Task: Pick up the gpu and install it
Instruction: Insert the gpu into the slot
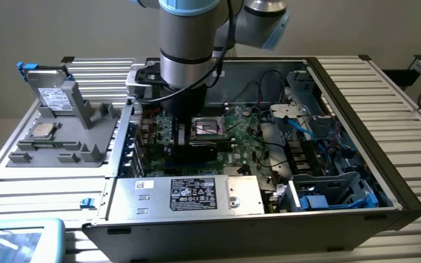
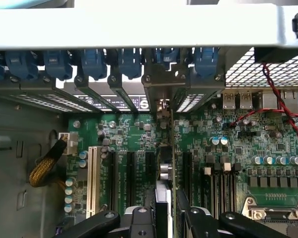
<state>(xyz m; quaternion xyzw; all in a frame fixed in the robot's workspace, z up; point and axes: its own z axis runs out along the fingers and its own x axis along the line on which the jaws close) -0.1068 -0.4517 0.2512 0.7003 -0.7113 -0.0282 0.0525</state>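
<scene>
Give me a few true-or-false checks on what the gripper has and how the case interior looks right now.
1. The gripper is shut on the small green gpu card, held edge-on in line with the black expansion slots. True.
2. The card stands in the white slot. False: the white slot is bare, off to one side of the card.
3. The black computer case lies open, its large green motherboard exposed. True.
4. The silver labelled box sits outside the case. False: the silver labelled box sits inside the case.
</scene>
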